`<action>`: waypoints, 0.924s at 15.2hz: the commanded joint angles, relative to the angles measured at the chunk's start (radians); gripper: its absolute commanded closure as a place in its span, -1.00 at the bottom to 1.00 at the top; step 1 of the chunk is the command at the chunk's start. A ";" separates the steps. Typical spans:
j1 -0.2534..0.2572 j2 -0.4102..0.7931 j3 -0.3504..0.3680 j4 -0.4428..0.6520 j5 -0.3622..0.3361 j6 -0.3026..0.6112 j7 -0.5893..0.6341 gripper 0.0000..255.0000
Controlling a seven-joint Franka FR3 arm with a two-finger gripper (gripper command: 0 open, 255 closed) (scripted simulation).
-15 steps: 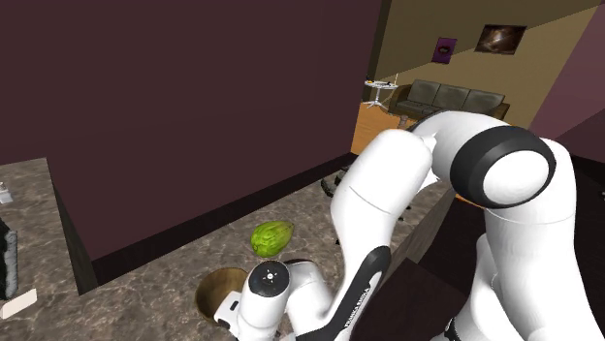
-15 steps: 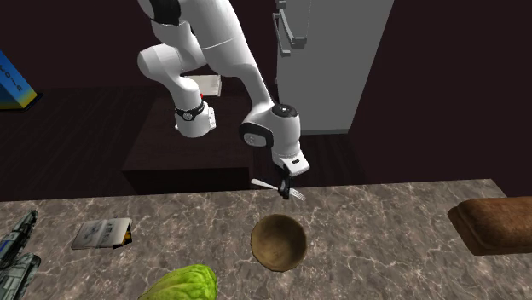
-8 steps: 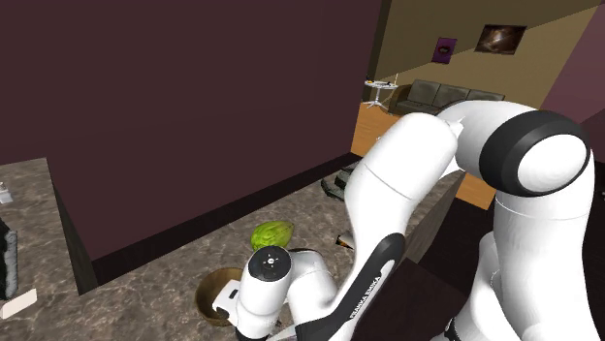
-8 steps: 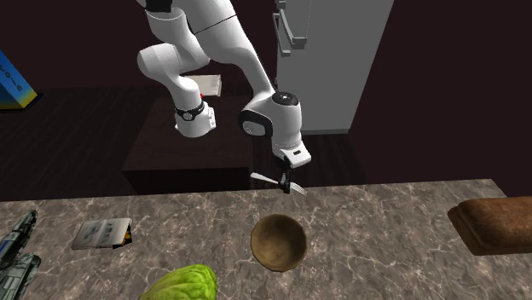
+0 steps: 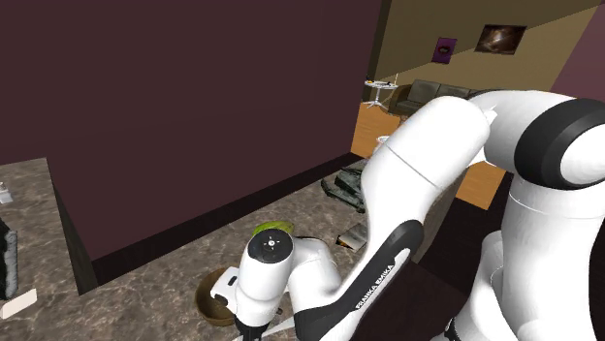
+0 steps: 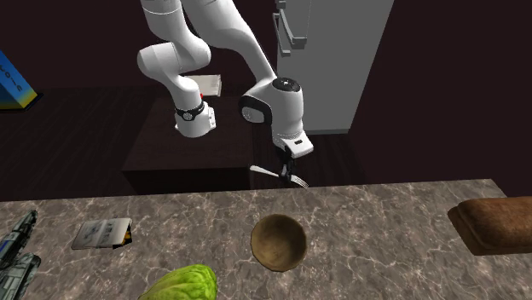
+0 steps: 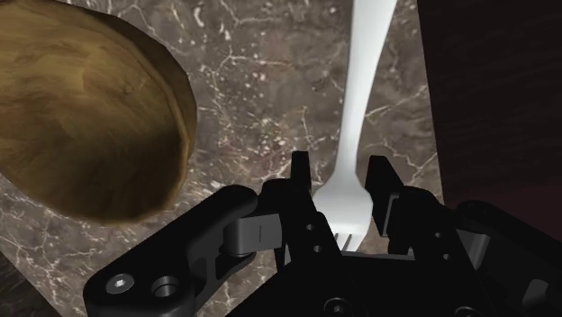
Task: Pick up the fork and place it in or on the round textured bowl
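White fork (image 7: 358,117) clamped tight between the black fingers (image 7: 300,171): the gripper (image 7: 339,176) pinches it by the tine end, and the handle runs out ahead over the marbled counter (image 7: 261,81). Right alongside sits the brown bowl (image 7: 81,117), but the fork is off to one side of its rim, not over the hollow. In the second exterior view the gripper (image 6: 287,169) hangs above the counter's (image 6: 384,230) far edge with the fork (image 6: 266,172) held crosswise and about level, up and behind the bowl (image 6: 278,241). A green lettuce (image 6: 189,281) lies nearer the camera and a booklet (image 6: 102,232) at that view's left. What looks like a brown loaf (image 6: 494,223) lies at the right. Beyond is a grey fridge (image 6: 337,60).
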 commanded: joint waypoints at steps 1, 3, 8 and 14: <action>-0.010 -0.025 0.016 0.000 0.029 -0.024 -0.021 1.00; -0.020 -0.051 0.030 0.000 0.057 -0.046 -0.042 1.00; -0.051 0.003 0.010 0.087 0.059 -0.080 -0.105 1.00; -0.094 0.155 -0.033 0.289 0.041 -0.133 -0.200 1.00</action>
